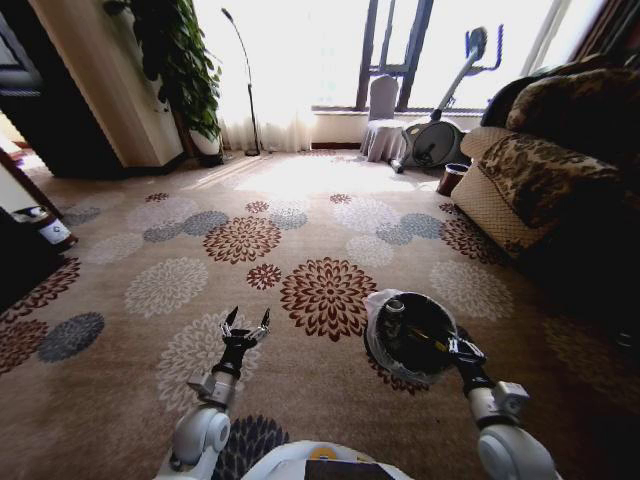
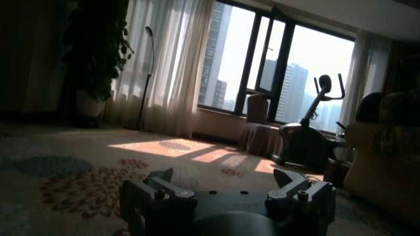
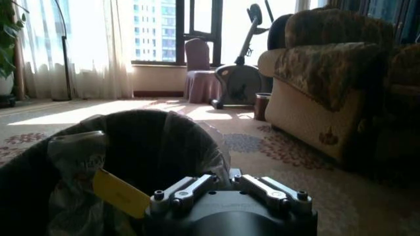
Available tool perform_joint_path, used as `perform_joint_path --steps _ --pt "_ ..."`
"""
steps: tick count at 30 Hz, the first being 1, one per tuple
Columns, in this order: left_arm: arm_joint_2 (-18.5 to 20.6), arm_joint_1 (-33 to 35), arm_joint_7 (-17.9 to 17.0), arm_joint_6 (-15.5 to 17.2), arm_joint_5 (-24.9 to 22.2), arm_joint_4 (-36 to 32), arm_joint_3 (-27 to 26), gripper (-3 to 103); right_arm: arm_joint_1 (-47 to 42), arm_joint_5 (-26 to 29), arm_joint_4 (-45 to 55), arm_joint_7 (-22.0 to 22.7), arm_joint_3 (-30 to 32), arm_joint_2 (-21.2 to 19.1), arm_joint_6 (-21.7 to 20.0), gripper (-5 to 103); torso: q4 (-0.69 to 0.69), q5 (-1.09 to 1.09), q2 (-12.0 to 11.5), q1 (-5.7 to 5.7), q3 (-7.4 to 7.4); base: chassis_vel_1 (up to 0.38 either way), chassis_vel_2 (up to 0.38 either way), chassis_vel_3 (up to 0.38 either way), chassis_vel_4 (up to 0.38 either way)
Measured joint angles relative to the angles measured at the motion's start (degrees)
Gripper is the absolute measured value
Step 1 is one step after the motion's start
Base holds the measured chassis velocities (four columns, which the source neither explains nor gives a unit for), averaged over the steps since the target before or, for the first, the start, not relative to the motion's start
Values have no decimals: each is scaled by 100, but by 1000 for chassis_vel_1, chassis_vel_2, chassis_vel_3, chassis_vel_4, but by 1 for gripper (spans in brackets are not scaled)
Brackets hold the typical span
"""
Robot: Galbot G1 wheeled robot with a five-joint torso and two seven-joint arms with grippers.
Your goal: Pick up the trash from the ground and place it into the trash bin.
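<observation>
Clamped on the near rim of the trash bin (image 1: 410,338), the right gripper (image 1: 462,352) has its fingers drawn almost together over the bin's edge and its whitish liner (image 3: 196,142), holding the bin about upright so that its mouth faces up; judged from the task, that grip keeps the bin close at hand and open for whatever is dropped in. Inside it a yellowish wrapper-like piece (image 3: 118,192) lies against the dark wall, beside a crumpled pale bag (image 3: 78,162), so at least some trash seems already collected. From the robot's base in the head view the bin sits at about one o'clock, low over the flowered carpet (image 1: 300,230). Left gripper (image 1: 246,327) hangs at about eleven o'clock, just above the carpet, its fingers spread wide and holding nothing, apparently free for picking. No loose litter is plain on the carpet nearby. A sofa (image 1: 540,170) stands farther off at two o'clock.
</observation>
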Motion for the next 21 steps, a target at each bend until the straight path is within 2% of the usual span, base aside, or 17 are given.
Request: perform_joint_path --steps 5,11,13,17,21 --pt "14 -100 7 -2 -2 112 50 100 -342 311 -191 -128 753 65 131 3 -4 5 0 0 0 0 0 0 0" --pt "-3 -130 24 -15 11 200 123 100 -509 550 -276 -266 1078 263 341 3 1 2 0 0 0 0 0 0 0" --pt "-16 -147 30 -29 19 255 146 100 -620 584 -274 -337 1192 417 410 3 3 1 0 0 0 0 0 0 0" --pt "-30 -200 35 -36 23 334 162 100 -817 595 -264 -366 1378 768 423 3 -3 3 0 -1 0 0 0 0 0" --pt "-42 -224 36 -36 23 382 169 100 -893 647 -264 -360 1475 1042 424 3 -2 0 0 0 0 0 0 0 0"
